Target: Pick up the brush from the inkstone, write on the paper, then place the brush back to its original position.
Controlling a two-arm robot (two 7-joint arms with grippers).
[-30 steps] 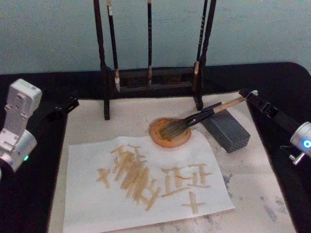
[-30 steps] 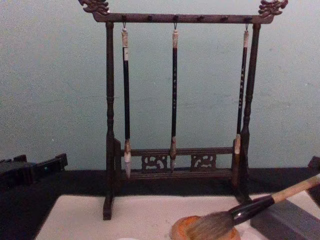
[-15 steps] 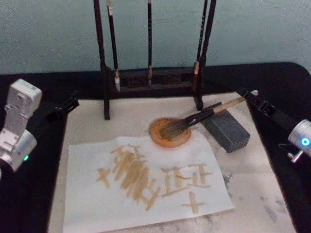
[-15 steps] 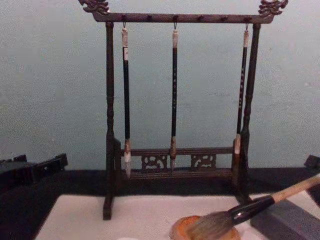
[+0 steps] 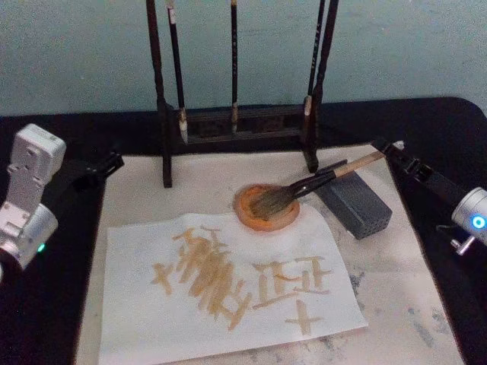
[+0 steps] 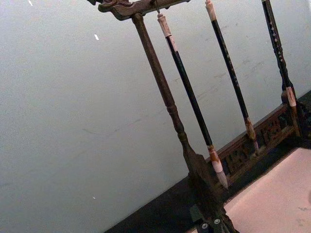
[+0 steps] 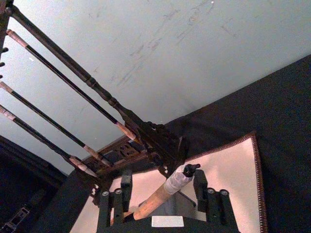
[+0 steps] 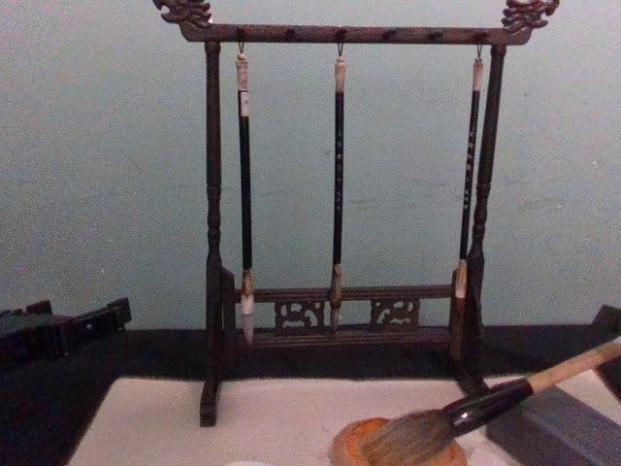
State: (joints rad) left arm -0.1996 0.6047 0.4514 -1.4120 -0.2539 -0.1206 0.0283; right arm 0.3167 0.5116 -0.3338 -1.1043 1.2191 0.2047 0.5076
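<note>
- Since a second ago I am seeing almost nothing moving: the right gripper [image 5: 389, 147] is staying at the far end of the handle, and the brush [image 5: 304, 186] is lying where it was.
- The brush is resting with its tuft in the orange inkstone [image 5: 247, 217] and its handle propped on the grey block [image 5: 358, 205].
- In the right wrist view the fingers [image 7: 200, 187] are standing apart on either side of the handle, with gaps showing.
- The paper [image 5: 152, 304] is carrying tan strokes, but I am judging this writing still to come and the brush about to be picked up.
- The left gripper [image 5: 103, 166] is sitting parked, well apart to the left.

Dark brush stand [image 5: 163, 114], grey block [image 5: 356, 204]
</note>
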